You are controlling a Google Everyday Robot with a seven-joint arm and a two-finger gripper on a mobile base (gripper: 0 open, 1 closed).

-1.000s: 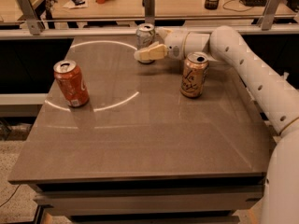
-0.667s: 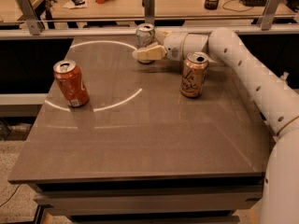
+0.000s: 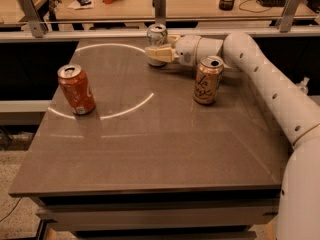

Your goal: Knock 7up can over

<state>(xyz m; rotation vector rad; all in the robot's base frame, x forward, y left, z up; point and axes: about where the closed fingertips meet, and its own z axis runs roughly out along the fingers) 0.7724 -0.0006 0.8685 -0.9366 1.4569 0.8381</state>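
Tabletop (image 3: 150, 149), grey, filled most of the frame. The white arm (image 3: 270, 79) ran off the lower right edge, so its base was unseen. At upper middle the 7up can (image 3: 156, 34) stood upright, silvery with a silver top, its markings too faint to read. The gripper (image 3: 160, 46) straddled it with fingers closing, one crossing and hiding the lower front, the other behind the right edge. To the right, the tan can (image 3: 207, 81) read "La Croix". The script on the orange-red can (image 3: 76, 89) at left was unreadable.
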